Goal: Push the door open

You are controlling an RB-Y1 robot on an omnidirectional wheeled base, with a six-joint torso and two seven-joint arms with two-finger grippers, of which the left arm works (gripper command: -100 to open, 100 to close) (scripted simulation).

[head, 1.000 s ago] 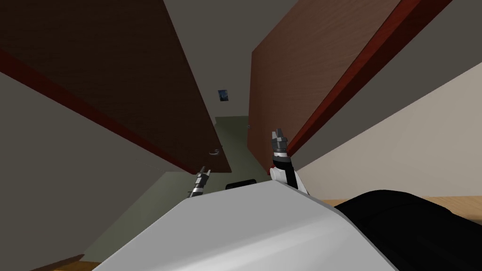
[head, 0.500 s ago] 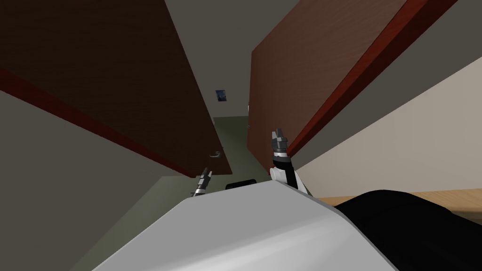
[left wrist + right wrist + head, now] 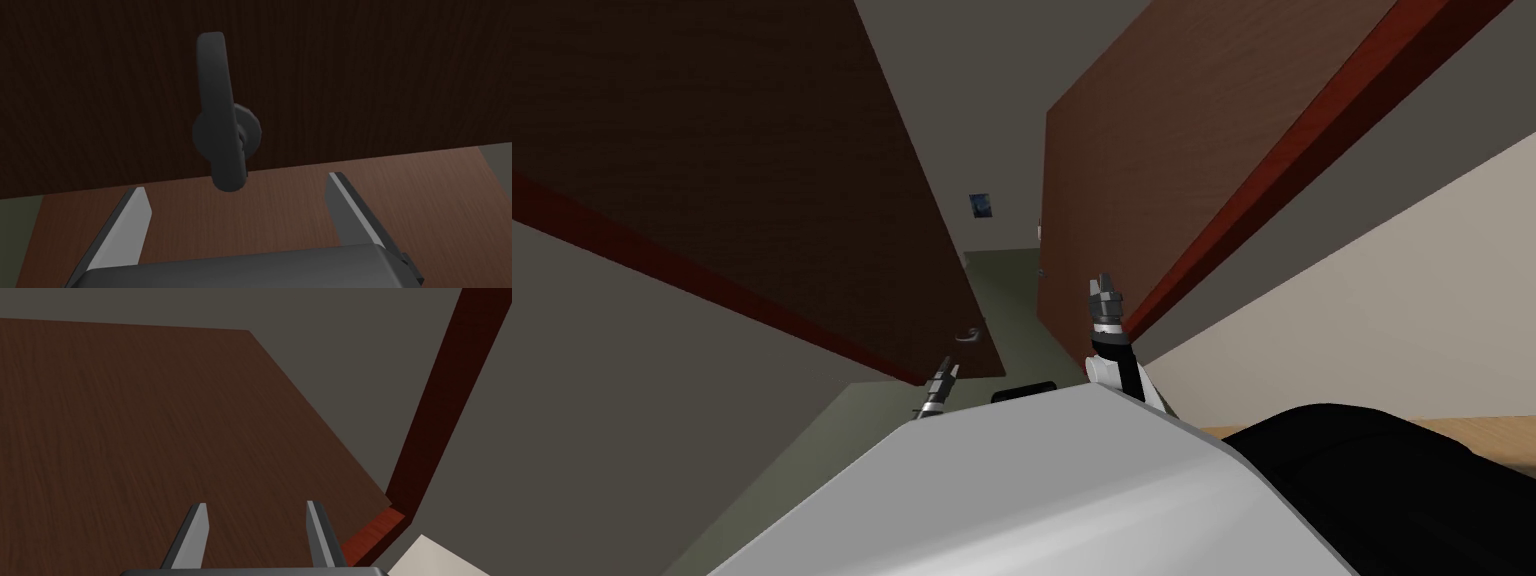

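Two dark brown doors flank a narrow gap. The left door (image 3: 762, 180) carries a dark lever handle (image 3: 970, 335) near its free edge. My left gripper (image 3: 940, 380) sits just below that handle. In the left wrist view the handle (image 3: 220, 110) hangs on the door panel (image 3: 375, 75), its tip just beyond my open left gripper (image 3: 237, 195), touching neither finger. My right gripper (image 3: 1104, 290) is raised beside the right door (image 3: 1152, 170). In the right wrist view the right gripper (image 3: 255, 513) is open and empty, close to that door's panel (image 3: 125, 438).
A red-brown door frame (image 3: 1272, 170) runs along the right door, seen too as the frame (image 3: 440, 413) beside my right hand. Between the doors a grey-green floor (image 3: 1002, 290) leads to a far wall with a small picture (image 3: 980, 204). Grey walls close in on both sides.
I have moved forward a little, so the whole head view has shifted. The left gripper has hardly shifted in that view, and the left door's handle sits slightly lower. The right arm holds still.
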